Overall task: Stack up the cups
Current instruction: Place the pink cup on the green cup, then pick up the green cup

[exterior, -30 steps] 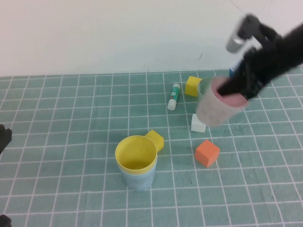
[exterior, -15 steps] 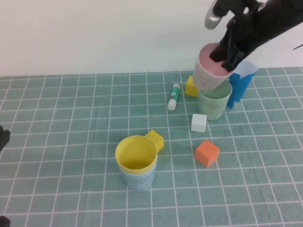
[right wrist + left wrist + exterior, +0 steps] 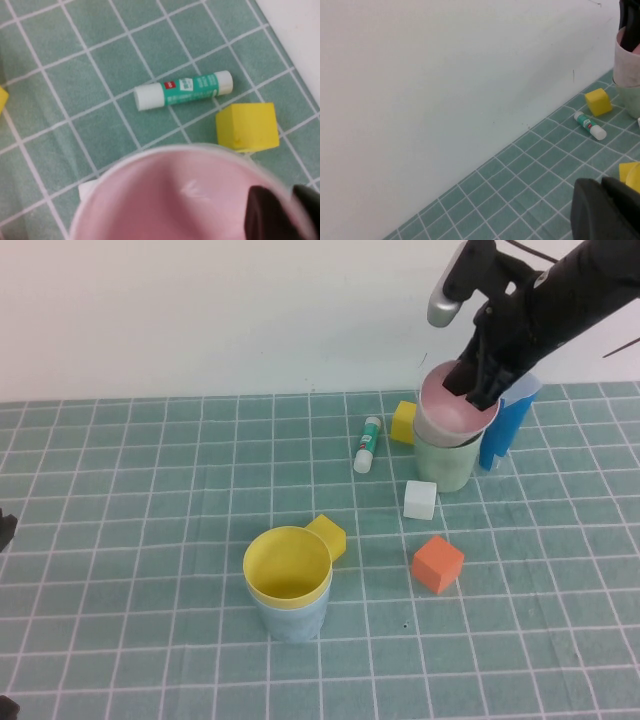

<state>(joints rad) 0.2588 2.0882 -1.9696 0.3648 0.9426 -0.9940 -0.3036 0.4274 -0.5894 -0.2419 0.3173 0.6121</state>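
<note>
I have the yellow paper cup nested in the light blue paper cup near me, my right gripper pinching the pink paper cup's rim as it seats in the pale green paper cup at the far right of the tabletop, my left gripper parked closed and empty, and two stacks left to merge.

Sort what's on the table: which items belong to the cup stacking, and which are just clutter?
Job: pink cup at right gripper, in green cup; yellow cup in light blue cup.
Clutter: dark-blue cone cup, glue stick, yellow blocks, white block, orange block.
</note>
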